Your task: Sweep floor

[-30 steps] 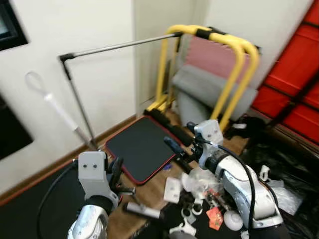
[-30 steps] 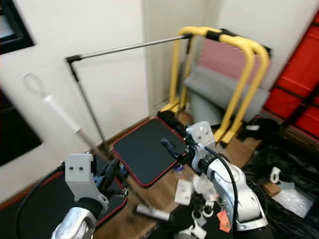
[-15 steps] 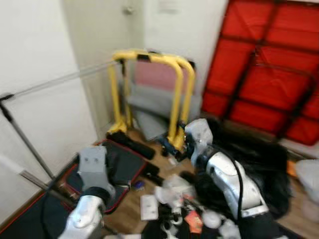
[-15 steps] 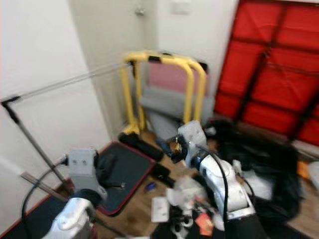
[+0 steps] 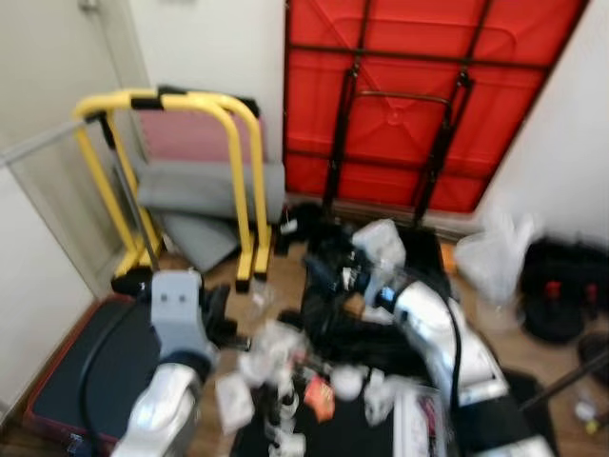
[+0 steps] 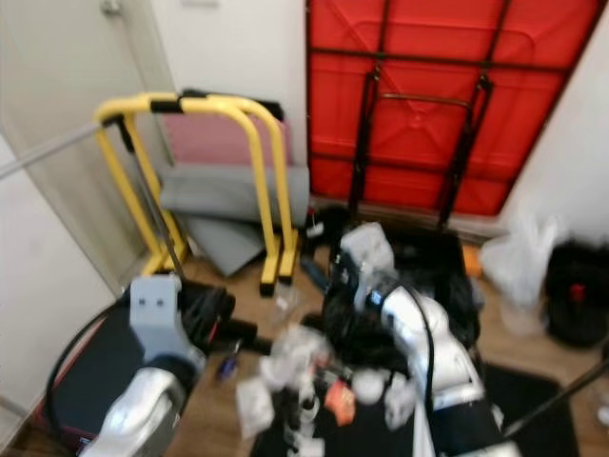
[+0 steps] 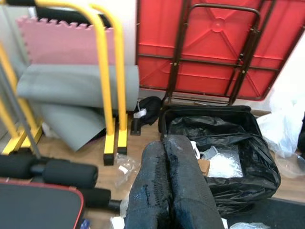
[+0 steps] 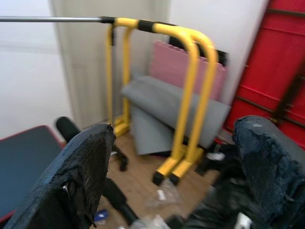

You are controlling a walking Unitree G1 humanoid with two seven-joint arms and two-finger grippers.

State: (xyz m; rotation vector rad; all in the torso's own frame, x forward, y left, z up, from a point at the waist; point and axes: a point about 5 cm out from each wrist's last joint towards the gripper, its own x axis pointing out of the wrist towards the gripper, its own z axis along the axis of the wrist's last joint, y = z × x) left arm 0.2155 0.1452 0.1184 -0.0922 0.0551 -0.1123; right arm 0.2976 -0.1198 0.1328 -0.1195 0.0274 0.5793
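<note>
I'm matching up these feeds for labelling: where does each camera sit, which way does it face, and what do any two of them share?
Left and right eye views: on the head, looking forward and down at the littered floor; both silver arms show.
Left wrist view: along the left gripper, fingers together, toward the black-lined bin.
Right wrist view: between the right gripper fingers, spread wide, toward the grey mat.
Shared: yellow frame and red folded table.
</note>
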